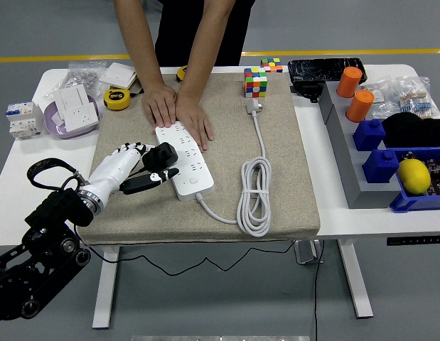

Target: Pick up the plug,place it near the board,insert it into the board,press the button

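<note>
A white power strip board [188, 165] lies on the beige mat [291, 163], running from the far left toward the near right. My left hand [145, 167] is at the board's left edge, with white fingers [127, 151] and a dark thumb curled around a black plug [162, 154]. The plug is held just left of the board, close above the mat. A person's two hands [178, 110] press flat on the board's far end. The board's white cable [254, 195] lies coiled to the right. My right arm is out of view.
A colour cube [256, 82] stands at the mat's far edge. A yellow tape measure [118, 99], a white socket on a purple disc [72, 114] and a breaker [24, 119] lie at far left. Grey and blue bins [379, 153], orange cups [360, 105] and a yellow ball [414, 175] fill the right side.
</note>
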{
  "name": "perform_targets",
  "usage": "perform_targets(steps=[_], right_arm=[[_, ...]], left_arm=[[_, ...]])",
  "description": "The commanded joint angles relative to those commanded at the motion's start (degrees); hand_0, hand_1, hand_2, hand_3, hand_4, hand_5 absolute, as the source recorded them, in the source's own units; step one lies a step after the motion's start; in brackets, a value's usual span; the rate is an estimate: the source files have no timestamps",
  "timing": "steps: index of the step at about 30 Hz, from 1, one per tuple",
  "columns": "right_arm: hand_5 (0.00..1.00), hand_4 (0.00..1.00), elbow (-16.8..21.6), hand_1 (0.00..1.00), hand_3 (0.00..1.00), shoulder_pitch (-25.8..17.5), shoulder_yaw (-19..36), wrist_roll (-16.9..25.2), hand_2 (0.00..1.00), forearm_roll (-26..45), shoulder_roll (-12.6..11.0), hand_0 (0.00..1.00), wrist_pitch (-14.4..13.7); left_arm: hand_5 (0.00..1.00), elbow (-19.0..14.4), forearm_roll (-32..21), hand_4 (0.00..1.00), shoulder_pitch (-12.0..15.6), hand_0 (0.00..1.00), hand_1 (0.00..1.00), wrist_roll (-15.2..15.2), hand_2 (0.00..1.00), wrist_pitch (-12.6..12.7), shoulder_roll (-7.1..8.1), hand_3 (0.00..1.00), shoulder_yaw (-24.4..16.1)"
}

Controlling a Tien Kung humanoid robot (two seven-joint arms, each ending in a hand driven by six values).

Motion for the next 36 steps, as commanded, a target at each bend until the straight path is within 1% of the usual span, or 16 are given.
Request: perform_targets(steps=[6, 11, 21, 32, 36], right_arm=[[0.741, 0.998, 0.0, 0.741, 0.759, 0.06, 0.17, -0.27, 0.724, -0.21, -0.11, 0.842, -0.07], [0.743, 0.998, 0.0, 0.741, 0.758, -0.03, 0.17, -0.36, 0.724, -0.43, -0.09, 0.841, -0.06], [0.744, 0.998, 0.0, 0.74, 0.758, -0.04, -0.36, -0.23, 0.724, -0.23, -0.36, 0.841, -0.07], [0.744, 0.998, 0.0, 0.739, 0.758, 0.08, -0.53, -0.2, 0.724, -0.25, -0.41, 0.842, -0.03], [0.744, 0.998, 0.0, 0.74, 0.758, 0.12, -0.48, -0.28, 0.724, -0.33, -0.42, 0.842, -0.06]], left_arm=[[0.998, 0.32, 0.26, 0.998, -1.51, 0.998, 0.992, -0.46, 0.929, 0.26, -0.41, 0.877, 1.16], [0.998, 1.02, 0.72, 0.998, -2.61, 0.998, 0.991, -0.19, 0.928, 0.06, -0.6, 0.874, 2.63], [0.998, 1.96, 1.21, 0.998, -3.31, 0.998, 0.994, 0.02, 0.925, -0.2, -0.47, 0.873, 4.06], [0.998, 3.99, 1.74, 0.998, -5.0, 0.998, 0.995, 0.0, 0.922, -0.46, -1.07, 0.873, 5.72], [0.998, 4.06, 2.35, 0.998, -5.41, 0.998, 0.994, -0.04, 0.92, -0.35, -1.13, 0.874, 5.68]])
